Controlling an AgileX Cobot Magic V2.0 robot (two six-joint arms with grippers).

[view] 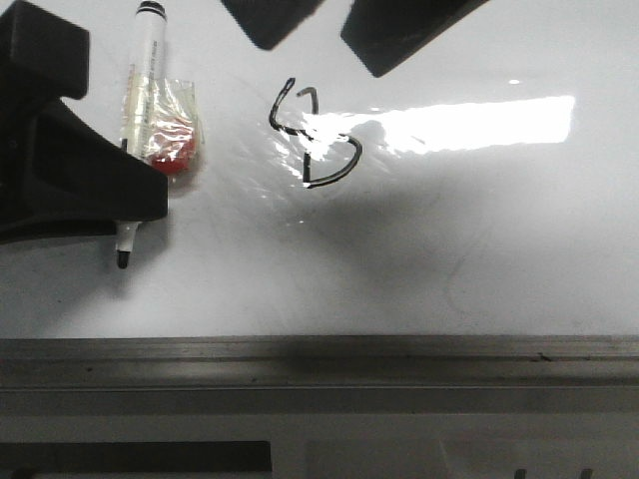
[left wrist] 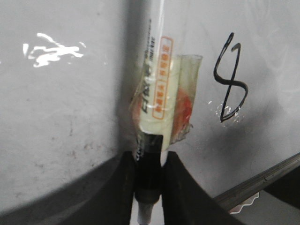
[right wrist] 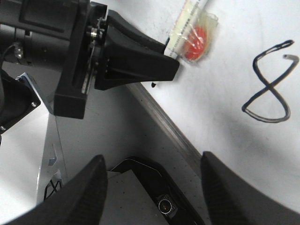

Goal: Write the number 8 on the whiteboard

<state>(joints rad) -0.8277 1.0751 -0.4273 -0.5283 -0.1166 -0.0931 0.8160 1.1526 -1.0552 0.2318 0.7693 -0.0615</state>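
Observation:
The whiteboard [view: 479, 259] fills the front view, glossy with bright glare. The number 8 [view: 315, 135], a sketchy black figure, sits on it at upper middle; it also shows in the left wrist view [left wrist: 230, 79] and the right wrist view [right wrist: 272, 84]. My left gripper [view: 125, 215] is shut on a white marker pen [view: 147, 60] wrapped in clear tape with a red patch [view: 172, 155]. The pen's black tip [view: 123, 257] points at the board left of the 8. In the left wrist view the gripper [left wrist: 149, 161] clamps the pen's black collar. My right gripper [right wrist: 152, 161] is open and empty.
The board's grey metal frame edge [view: 319, 364] runs along the near side. Below it lies a dark housing with a small lens [right wrist: 164, 204]. The left arm [right wrist: 70, 51] shows in the right wrist view. The right fingers [view: 389, 45] hang over the board's far part.

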